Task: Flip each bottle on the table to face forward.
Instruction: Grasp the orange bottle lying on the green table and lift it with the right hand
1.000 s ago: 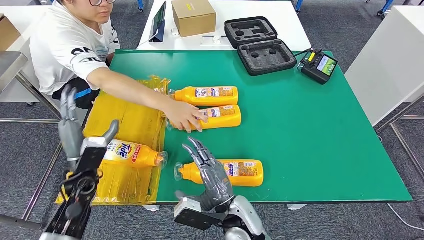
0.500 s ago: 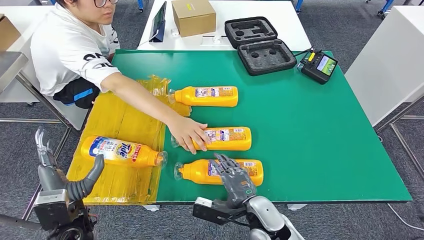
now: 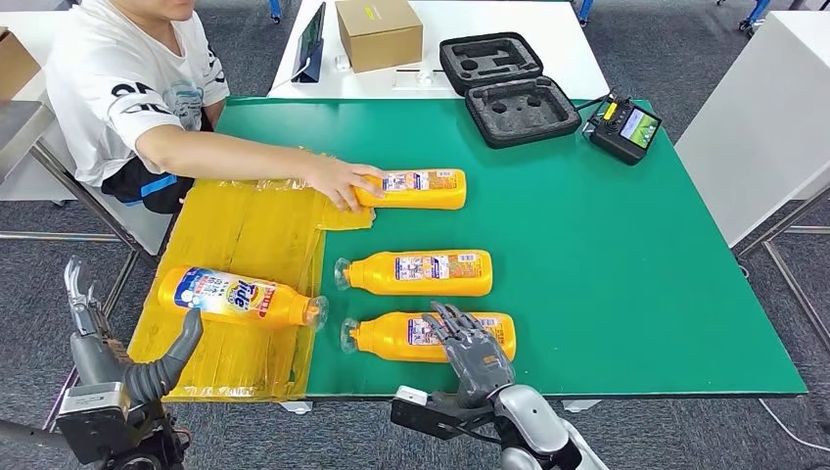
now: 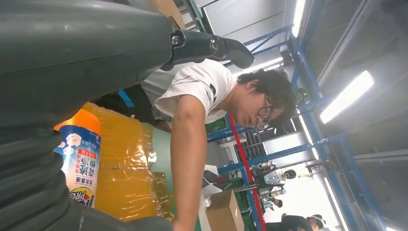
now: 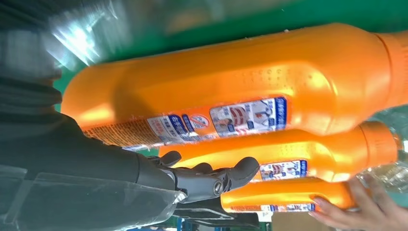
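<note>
Four orange bottles lie on their sides. The far bottle [image 3: 416, 188] has a person's hand [image 3: 338, 181] on its neck end. The middle bottle [image 3: 416, 272] and the near bottle [image 3: 391, 336] show small back labels. The Tide bottle [image 3: 235, 296] lies on yellow plastic with its logo up. My right hand [image 3: 472, 350] rests over the near bottle's base end, fingers spread. The right wrist view shows the near bottle [image 5: 231, 82] close under my thumb [image 5: 216, 178]. My left hand [image 3: 108, 343] hangs off the table's front left corner, fingers apart and holding nothing.
A yellow plastic sheet [image 3: 245, 230] covers the left of the green mat [image 3: 607, 255]. A black foam case [image 3: 509, 93] and a controller [image 3: 624, 127] sit at the far right. A cardboard box [image 3: 379, 32] and a tablet [image 3: 311, 41] stand behind. The person [image 3: 127, 88] sits at the far left.
The person pulled the middle bottle nearer, let it go and moved their hand onto the far bottle. My left arm moved back; my right hand moved onto the near bottle's base end.
</note>
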### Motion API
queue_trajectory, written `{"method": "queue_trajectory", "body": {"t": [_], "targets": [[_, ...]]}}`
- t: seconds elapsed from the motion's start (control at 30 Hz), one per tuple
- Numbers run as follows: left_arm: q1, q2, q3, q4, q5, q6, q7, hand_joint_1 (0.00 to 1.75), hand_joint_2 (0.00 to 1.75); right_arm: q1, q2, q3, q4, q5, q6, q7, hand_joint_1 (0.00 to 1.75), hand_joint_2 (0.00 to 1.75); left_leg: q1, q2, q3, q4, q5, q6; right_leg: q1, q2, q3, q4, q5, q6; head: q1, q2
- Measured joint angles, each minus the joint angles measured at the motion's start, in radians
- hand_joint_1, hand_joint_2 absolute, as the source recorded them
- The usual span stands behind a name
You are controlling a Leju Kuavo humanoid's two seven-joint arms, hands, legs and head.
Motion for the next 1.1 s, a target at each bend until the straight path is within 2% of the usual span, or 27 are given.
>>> {"method": "queue_trajectory", "body": {"t": [0.5, 1.1], "targets": [[0.014, -0.044, 0.086, 0.004, 0.0, -0.06, 0.0, 0.0, 1.75, 0.083, -0.013, -0.055, -0.061, 0.016, 0.018, 0.034, 0.0, 1.75, 0.0, 0.0, 0.0, 0.0, 0.0, 0.0, 0.0, 0.0, 0.0, 0.0, 0.0, 0.0, 0.0, 0.0], [0.052, -0.092, 0.17, -0.017, 0.006, -0.083, 0.0, 0.0, 1.75, 0.022, 0.026, -0.085, -0.021, -0.031, -0.021, -0.017, 0.0, 1.75, 0.0, 0.0, 0.0, 0.0, 0.0, 0.0, 0.0, 0.0, 0.0, 0.0, 0.0, 0.0, 0.0, 0.0]]}}
